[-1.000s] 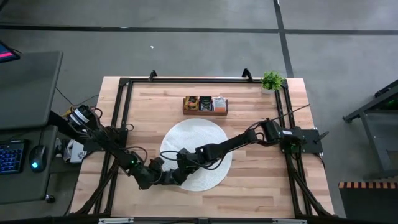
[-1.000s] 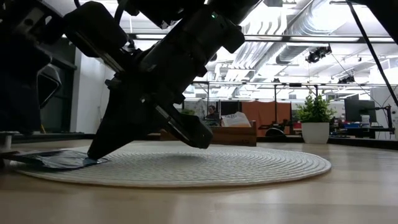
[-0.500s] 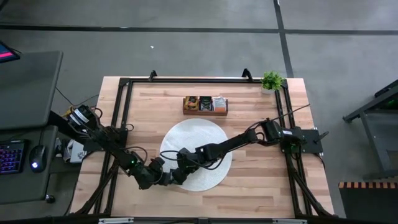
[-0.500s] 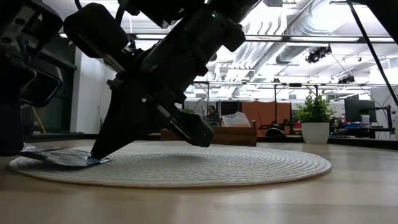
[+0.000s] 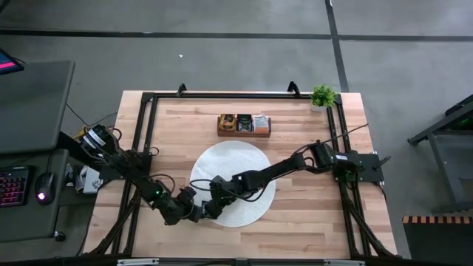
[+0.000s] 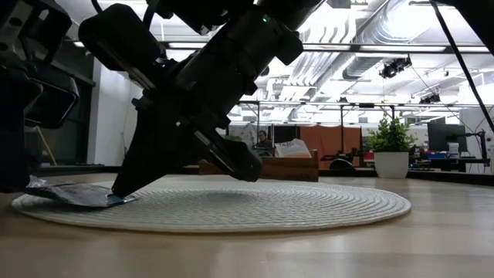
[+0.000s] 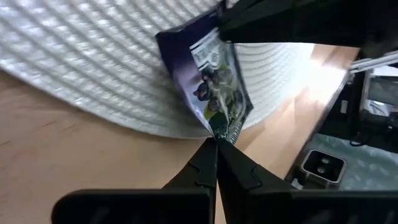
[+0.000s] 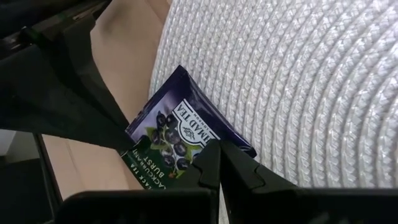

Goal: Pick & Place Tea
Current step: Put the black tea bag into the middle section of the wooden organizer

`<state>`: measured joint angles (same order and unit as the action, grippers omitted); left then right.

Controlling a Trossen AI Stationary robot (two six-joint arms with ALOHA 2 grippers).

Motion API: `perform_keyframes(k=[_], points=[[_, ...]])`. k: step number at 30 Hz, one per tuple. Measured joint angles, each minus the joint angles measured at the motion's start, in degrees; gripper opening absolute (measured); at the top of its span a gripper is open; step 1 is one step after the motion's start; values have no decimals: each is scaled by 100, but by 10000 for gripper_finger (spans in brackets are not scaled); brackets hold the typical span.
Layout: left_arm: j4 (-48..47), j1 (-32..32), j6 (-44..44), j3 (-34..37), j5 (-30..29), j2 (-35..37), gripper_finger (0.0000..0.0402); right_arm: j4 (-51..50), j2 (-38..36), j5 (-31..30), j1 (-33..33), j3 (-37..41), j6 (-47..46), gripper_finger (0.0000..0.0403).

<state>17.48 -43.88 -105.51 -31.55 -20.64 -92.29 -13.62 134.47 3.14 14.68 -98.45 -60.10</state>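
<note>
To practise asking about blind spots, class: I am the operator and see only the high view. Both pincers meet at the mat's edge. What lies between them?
Observer: A dark sachet printed with berries, lying partly off the mat.
Operator: Is it held?
Observer: Yes, the left pincer is shut on its corner.
Operator: And the right one?
Observer: The right pincer is shut on the sachet.
</note>
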Motion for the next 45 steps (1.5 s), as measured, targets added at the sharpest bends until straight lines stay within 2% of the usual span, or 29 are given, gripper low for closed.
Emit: perform_keyframes(k=[10,19,22,26,33,40,45], points=[[249,-2,393,-140,-385,22,0,-164,-274,28,7,2,514,0],[159,0,505,-279,-329,24,0,-890,-794,-56,-4,2,1027,3],[-118,0,505,-341,-199,24,0,-1102,-1237,-437,-4,2,1316,6],[-109,0,618,-389,-326,27,0,-1588,-1900,-1061,21,-7,1665,3],[-383,112,805,-563,-322,27,0,-2901,-3002,-1821,298,-11,1853,6],[-800,741,1927,-1027,133,142,0,-3927,-3461,-2316,804,-13,1832,2],[-1573,1354,2692,-1597,513,140,0,-4440,-3475,-2428,1119,-9,1627,6]])
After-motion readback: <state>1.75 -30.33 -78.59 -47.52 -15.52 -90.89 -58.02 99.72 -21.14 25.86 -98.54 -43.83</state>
